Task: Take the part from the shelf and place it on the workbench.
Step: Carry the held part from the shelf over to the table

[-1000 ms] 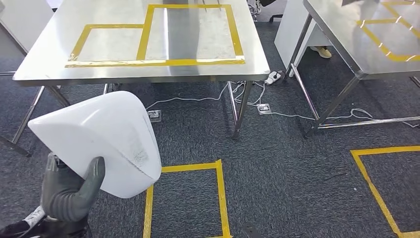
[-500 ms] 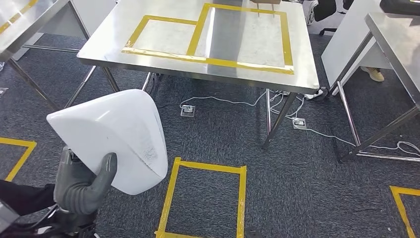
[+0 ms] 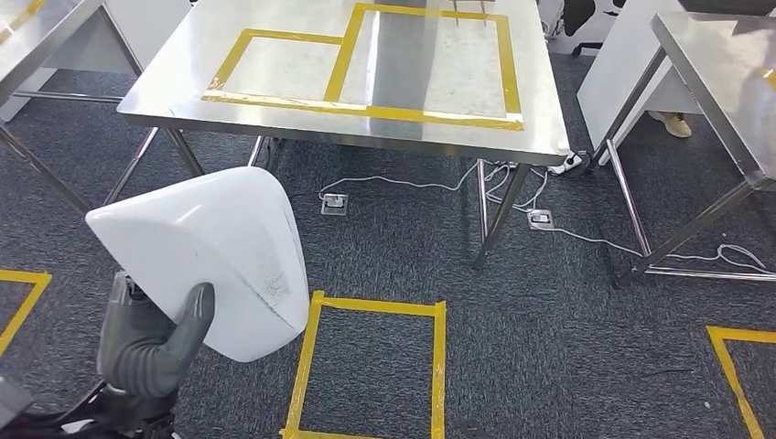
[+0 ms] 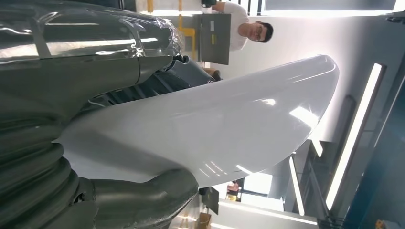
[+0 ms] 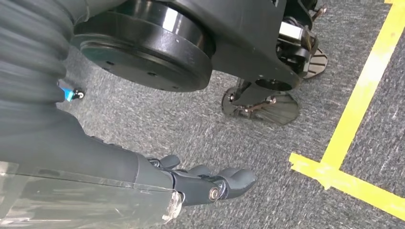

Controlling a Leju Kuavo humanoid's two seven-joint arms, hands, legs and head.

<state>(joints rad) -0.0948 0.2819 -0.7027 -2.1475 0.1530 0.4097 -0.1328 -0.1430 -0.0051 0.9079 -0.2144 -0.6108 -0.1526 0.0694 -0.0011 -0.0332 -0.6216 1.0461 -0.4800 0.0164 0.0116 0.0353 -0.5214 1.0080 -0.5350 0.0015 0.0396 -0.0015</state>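
White and glossy, the part (image 3: 210, 261) sits at near left in the head view, held up by the left hand (image 3: 146, 343), thumb pressed on its near edge. The steel workbench (image 3: 302, 119) with yellow tape stands beyond. Left wrist view: the part (image 4: 205, 129) lies clamped between thumb and fingers. Right wrist view: the right hand (image 5: 200, 183) hangs over carpet (image 5: 229, 138), fingers loosely extended, holding nothing.

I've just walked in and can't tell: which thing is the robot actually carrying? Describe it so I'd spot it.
Start from the steel workbench marked with yellow tape, then look down to the carpet in front. There the robot's grey left hand holds up the part: a smooth, glossy white shell, rounded and wedge-shaped.
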